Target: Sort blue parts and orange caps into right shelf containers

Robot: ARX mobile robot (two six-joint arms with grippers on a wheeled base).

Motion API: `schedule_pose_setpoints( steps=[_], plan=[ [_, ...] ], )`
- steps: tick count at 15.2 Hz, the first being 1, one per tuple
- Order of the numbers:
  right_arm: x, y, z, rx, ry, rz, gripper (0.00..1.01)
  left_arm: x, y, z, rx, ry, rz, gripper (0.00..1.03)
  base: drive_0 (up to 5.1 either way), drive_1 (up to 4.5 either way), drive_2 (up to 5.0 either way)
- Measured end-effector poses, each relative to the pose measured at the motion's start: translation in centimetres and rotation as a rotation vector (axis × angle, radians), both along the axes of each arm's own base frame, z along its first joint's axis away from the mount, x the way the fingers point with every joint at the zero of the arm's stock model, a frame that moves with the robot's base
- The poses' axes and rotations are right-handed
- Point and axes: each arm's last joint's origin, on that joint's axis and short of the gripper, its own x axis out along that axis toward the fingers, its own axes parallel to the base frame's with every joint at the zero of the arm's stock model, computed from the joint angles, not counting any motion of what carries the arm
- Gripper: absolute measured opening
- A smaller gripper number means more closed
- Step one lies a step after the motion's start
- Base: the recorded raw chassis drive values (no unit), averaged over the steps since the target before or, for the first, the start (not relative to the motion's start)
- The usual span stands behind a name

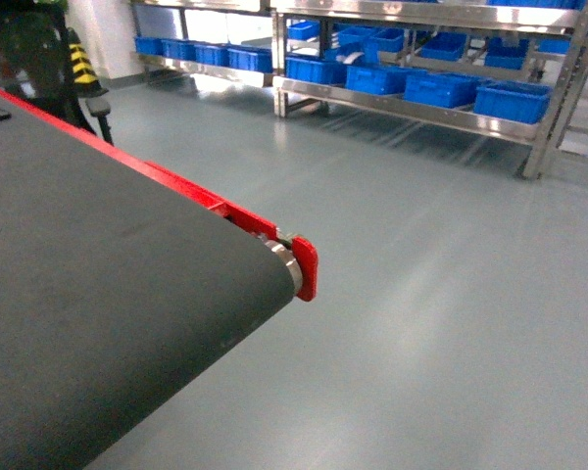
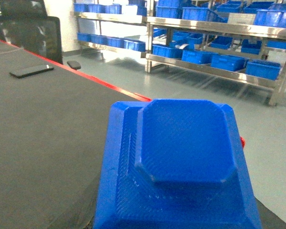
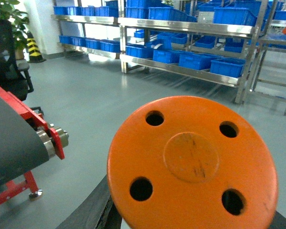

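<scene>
Conveyor belt (image 1: 98,323) at left, shelf containers (image 1: 441,88) on racks (image 1: 402,110) behind

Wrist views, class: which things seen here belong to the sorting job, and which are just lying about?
Belongs to the job:
blue part, filling the left wrist view
orange cap, filling the right wrist view
blue crates on the steel shelving

Lying about:
black phone on the belt
office chair
potted plant

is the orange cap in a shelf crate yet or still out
Out. In the right wrist view the orange cap fills the foreground, flat holed top facing the camera, while the blue crates sit on the shelf across the floor.
</scene>
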Motion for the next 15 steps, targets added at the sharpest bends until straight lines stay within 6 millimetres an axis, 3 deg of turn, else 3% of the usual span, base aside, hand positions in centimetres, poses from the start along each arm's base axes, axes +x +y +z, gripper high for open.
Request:
schedule_pose_setpoints(
  steps=[15],
  plan=[
    [0.0,0.0,0.0,0.0,0.0,0.0,0.44,0.0,0.0,0.0,0.0,0.0,0.0,0.42,-1.6,-1.57,-1.6]
  ],
)
